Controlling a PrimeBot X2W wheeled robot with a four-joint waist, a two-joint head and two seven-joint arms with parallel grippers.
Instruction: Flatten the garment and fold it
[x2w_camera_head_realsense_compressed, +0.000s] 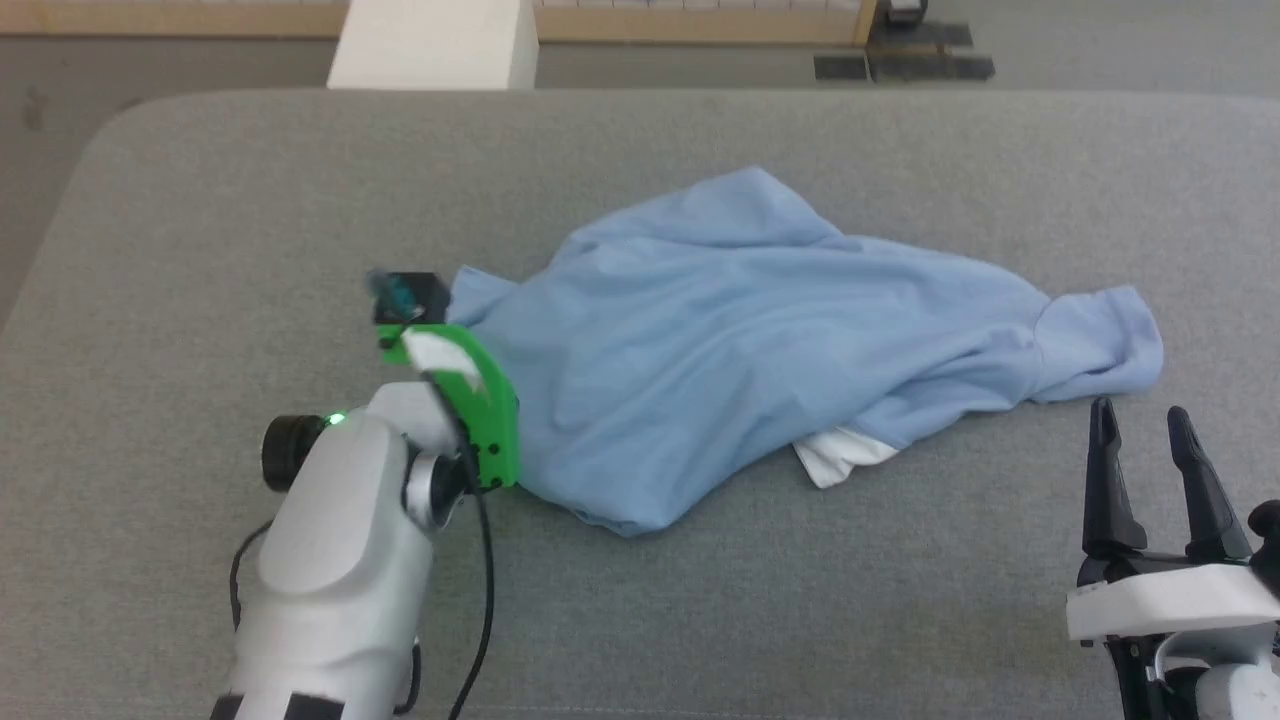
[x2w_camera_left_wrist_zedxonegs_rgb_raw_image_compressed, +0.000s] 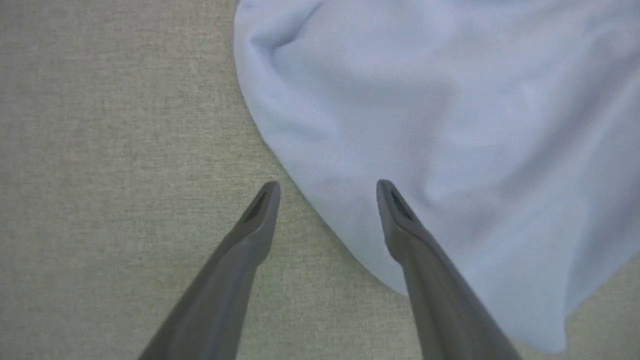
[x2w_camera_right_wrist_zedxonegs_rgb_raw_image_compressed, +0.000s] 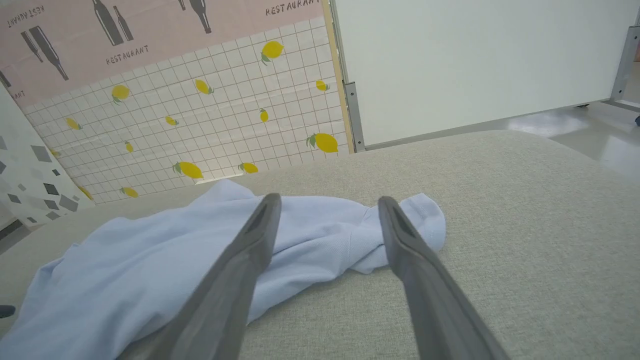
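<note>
The garment (x2w_camera_head_realsense_compressed: 740, 340), a light-blue T-shirt, lies crumpled in the middle of the grey table (x2w_camera_head_realsense_compressed: 200, 250), with a white patch (x2w_camera_head_realsense_compressed: 840, 455) peeking out at its near edge. My left arm's green wrist mount (x2w_camera_head_realsense_compressed: 470, 390) hangs over the garment's left edge. In the left wrist view my left gripper (x2w_camera_left_wrist_zedxonegs_rgb_raw_image_compressed: 327, 187) points down, open, straddling the garment (x2w_camera_left_wrist_zedxonegs_rgb_raw_image_compressed: 425, 125) at its edge, one finger over cloth and one over bare table. My right gripper (x2w_camera_head_realsense_compressed: 1140, 410) stands open at the lower right, just short of the garment's sleeve (x2w_camera_head_realsense_compressed: 1100, 340). In the right wrist view the right gripper (x2w_camera_right_wrist_zedxonegs_rgb_raw_image_compressed: 328, 200) faces the sleeve (x2w_camera_right_wrist_zedxonegs_rgb_raw_image_compressed: 415, 220) and holds nothing.
Beyond the table's rounded far edge stand a white pillar (x2w_camera_head_realsense_compressed: 430, 40) and dark floor plates (x2w_camera_head_realsense_compressed: 900, 65). A lemon-patterned tile wall (x2w_camera_right_wrist_zedxonegs_rgb_raw_image_compressed: 200, 125) and a white panel (x2w_camera_right_wrist_zedxonegs_rgb_raw_image_compressed: 475, 60) rise behind the table. Bare table surface lies left of and in front of the garment.
</note>
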